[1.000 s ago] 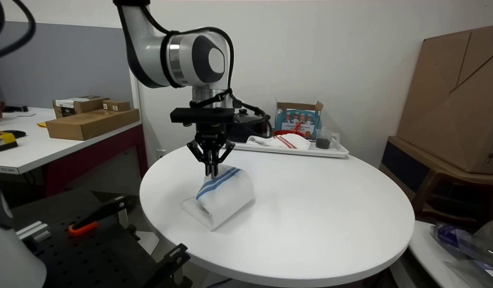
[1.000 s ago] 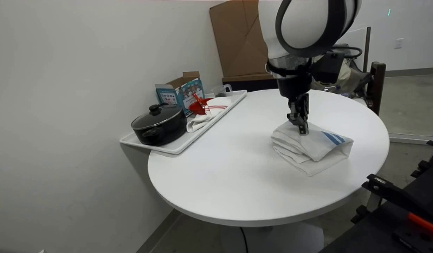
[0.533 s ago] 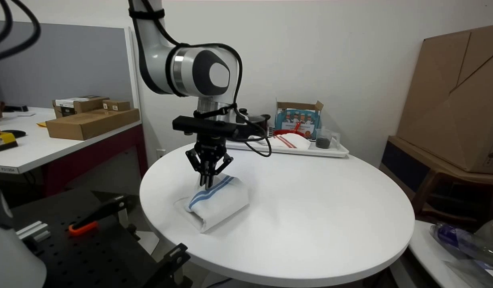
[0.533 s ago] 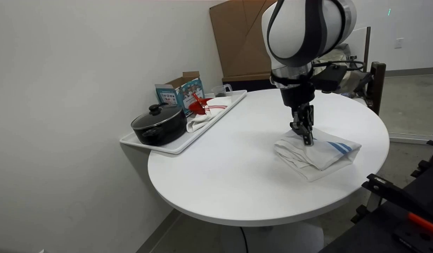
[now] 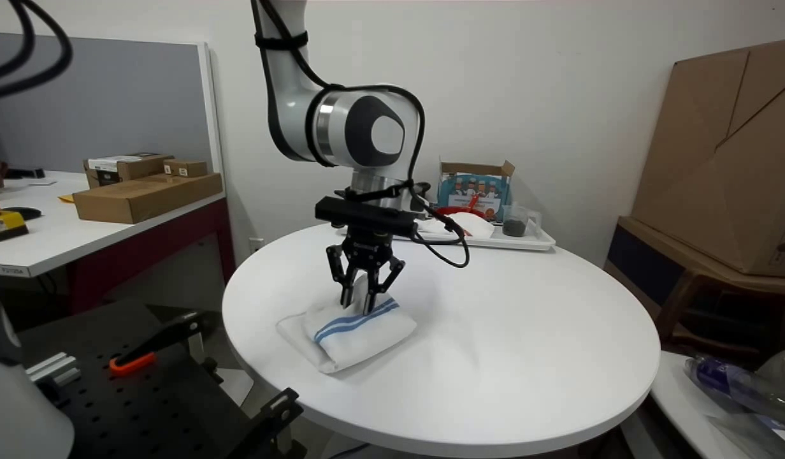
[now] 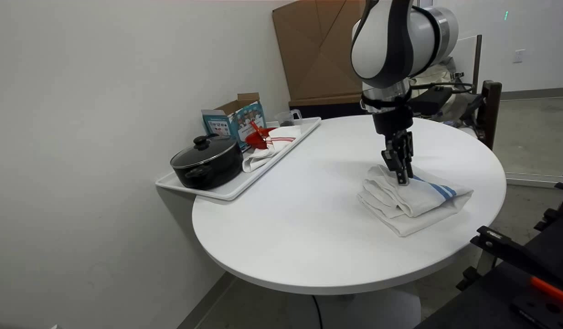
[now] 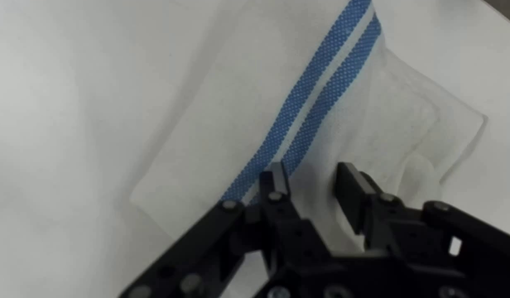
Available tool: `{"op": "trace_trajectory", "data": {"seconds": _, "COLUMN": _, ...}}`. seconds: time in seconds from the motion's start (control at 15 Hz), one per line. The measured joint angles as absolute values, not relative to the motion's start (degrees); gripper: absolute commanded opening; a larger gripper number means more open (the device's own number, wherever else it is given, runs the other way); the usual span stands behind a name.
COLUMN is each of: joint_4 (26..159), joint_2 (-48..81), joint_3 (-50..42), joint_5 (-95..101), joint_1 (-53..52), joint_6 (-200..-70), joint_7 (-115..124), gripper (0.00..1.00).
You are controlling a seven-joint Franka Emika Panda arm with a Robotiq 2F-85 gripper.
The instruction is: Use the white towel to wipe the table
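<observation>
The white towel with two blue stripes lies folded on the round white table, in both exterior views, and fills much of the wrist view. My gripper points down over the towel's middle, its tips low at the cloth. In the wrist view my gripper has its jaws apart, one finger by the stripes. A raised fold of towel stands between the fingers, with space beside it. Whether the tips touch the cloth, I cannot tell.
A white tray at the table's wall side holds a black pot, a red-striped towel, a red bowl, a blue box and a measuring cup. A black perforated platform with clamps adjoins the table's edge.
The gripper and towel have moved down and towards the table's near edge. Then the jaws opened, letting the towel's pinched fold loose, and the arm shifted right in an exterior view.
</observation>
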State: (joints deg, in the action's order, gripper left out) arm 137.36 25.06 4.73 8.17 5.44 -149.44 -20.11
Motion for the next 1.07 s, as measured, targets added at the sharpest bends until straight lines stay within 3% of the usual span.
{"op": "trace_trajectory", "data": {"seconds": 0.13, "joint_4": 136.2, "joint_2": 25.7, "joint_3": 4.6, "joint_5": 8.2, "joint_1": 5.9, "joint_6": -149.4, "joint_7": -21.2, "gripper": 0.1}}
{"op": "trace_trajectory", "data": {"seconds": 0.4, "joint_4": 135.1, "joint_2": 27.1, "joint_3": 4.2, "joint_5": 8.8, "joint_1": 6.0, "joint_6": -149.6, "joint_7": -22.5, "gripper": 0.02}}
{"op": "trace_trajectory", "data": {"seconds": 0.6, "joint_4": 135.2, "joint_2": 28.3, "joint_3": 3.8, "joint_5": 11.0, "joint_1": 5.5, "joint_6": -150.5, "joint_7": -22.6, "gripper": 0.09}}
{"op": "trace_trajectory", "data": {"seconds": 1.07, "joint_4": 136.4, "joint_2": 30.5, "joint_3": 0.8, "joint_5": 19.9, "joint_1": 1.5, "joint_6": -154.9, "joint_7": -22.1, "gripper": 0.08}}
